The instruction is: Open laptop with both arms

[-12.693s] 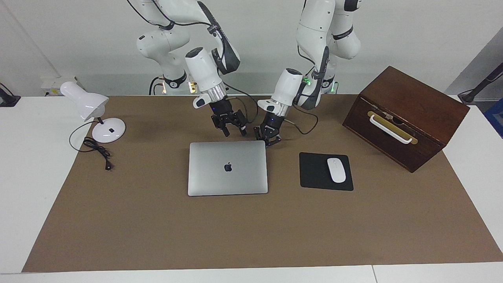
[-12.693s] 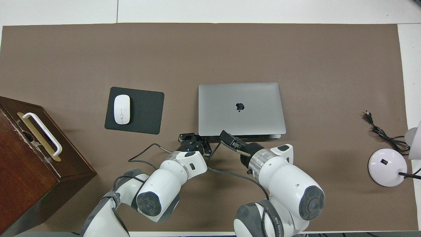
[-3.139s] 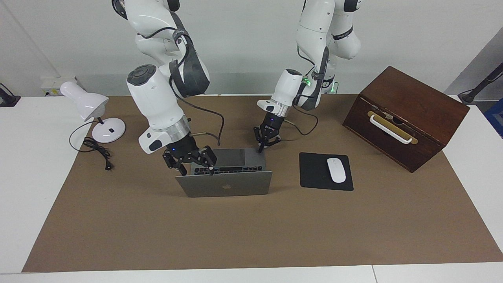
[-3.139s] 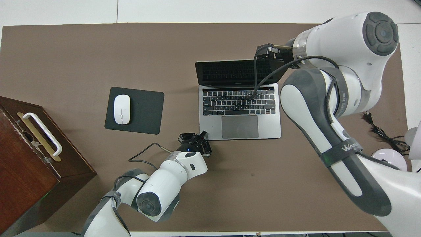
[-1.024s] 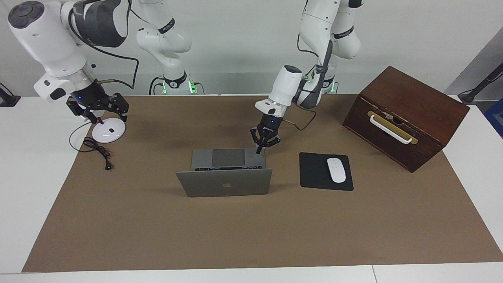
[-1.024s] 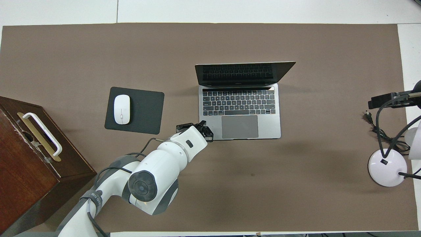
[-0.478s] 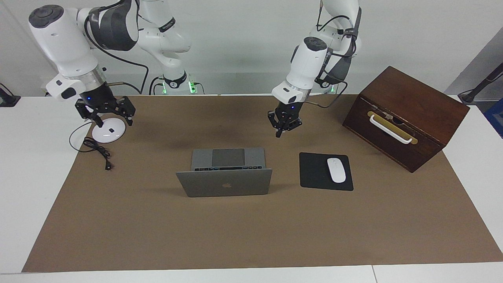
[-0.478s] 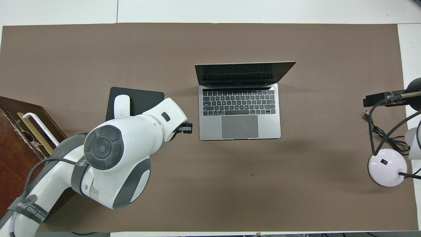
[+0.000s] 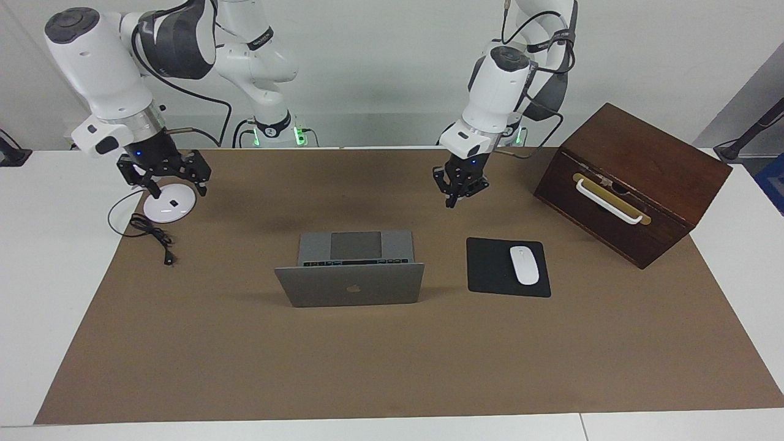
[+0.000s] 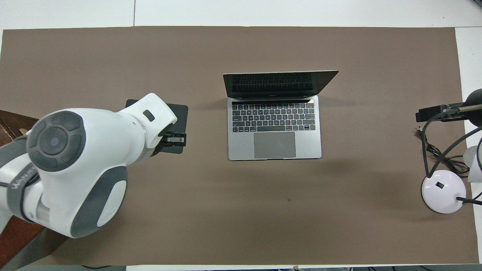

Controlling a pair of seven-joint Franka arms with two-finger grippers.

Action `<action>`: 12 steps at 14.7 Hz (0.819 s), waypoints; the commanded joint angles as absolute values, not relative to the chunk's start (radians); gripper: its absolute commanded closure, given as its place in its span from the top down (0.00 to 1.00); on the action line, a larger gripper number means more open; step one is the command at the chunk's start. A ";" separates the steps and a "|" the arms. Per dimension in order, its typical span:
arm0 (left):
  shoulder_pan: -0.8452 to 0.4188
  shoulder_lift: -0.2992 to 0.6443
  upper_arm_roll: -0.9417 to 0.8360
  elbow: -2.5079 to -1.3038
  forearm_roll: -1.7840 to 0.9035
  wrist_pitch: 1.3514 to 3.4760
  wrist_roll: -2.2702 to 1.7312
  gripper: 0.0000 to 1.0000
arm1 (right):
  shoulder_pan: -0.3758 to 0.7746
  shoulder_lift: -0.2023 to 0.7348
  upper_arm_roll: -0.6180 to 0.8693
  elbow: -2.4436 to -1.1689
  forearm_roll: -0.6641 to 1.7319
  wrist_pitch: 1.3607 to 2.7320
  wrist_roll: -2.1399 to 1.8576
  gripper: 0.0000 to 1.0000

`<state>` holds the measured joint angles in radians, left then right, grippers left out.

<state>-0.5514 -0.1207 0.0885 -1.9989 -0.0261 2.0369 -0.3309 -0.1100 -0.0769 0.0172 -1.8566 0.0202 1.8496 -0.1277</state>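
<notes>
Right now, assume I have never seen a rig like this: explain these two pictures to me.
These are two white robot arms at a table. One picture faces them from across the table; the other looks down from above their end. On the brown mat the laptop stands open. Beside it, a white mouse lies on a black mouse pad, with a wooden box toward the left arm's end. The left gripper hangs over the mat; the right gripper hangs near a white lamp. Neither holds anything.
</notes>
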 commanded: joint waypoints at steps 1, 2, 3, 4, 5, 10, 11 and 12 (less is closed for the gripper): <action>-0.506 -0.141 0.081 -1.964 0.020 1.941 -0.330 1.00 | -0.110 -0.092 0.020 -1.873 0.014 1.868 -0.109 1.00; -0.483 -0.150 0.081 -1.956 0.024 1.928 -0.327 1.00 | -0.110 -0.092 0.021 -1.871 0.014 1.868 -0.109 1.00; -0.454 -0.159 0.081 -1.938 0.025 1.913 -0.313 1.00 | -0.110 -0.091 0.021 -1.871 0.014 1.868 -0.109 1.00; -0.424 -0.163 0.080 -1.910 0.026 1.872 -0.298 1.00 | -0.110 -0.089 0.021 -1.870 0.014 1.868 -0.109 1.00; -0.404 -0.161 0.081 -1.882 0.035 1.841 -0.275 1.00 | -0.110 -0.089 0.021 -1.870 0.014 1.868 -0.109 1.00; -0.247 -0.155 0.086 -1.737 0.083 1.703 -0.065 1.00 | -0.110 -0.089 0.021 -1.870 0.017 1.870 -0.109 1.00; -0.223 -0.153 0.086 -1.712 0.084 1.680 -0.013 1.00 | -0.109 -0.089 0.021 -1.870 0.017 1.879 -0.106 1.00; -0.194 -0.153 0.087 -1.694 0.083 1.668 0.009 1.00 | -0.109 -0.089 0.023 -1.871 0.017 1.887 -0.106 1.00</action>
<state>-0.2413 -0.1613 0.0963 -1.7453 0.0616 1.7220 -0.0549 -0.1099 -0.0769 0.0176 -1.8565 0.0202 1.8589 -0.1276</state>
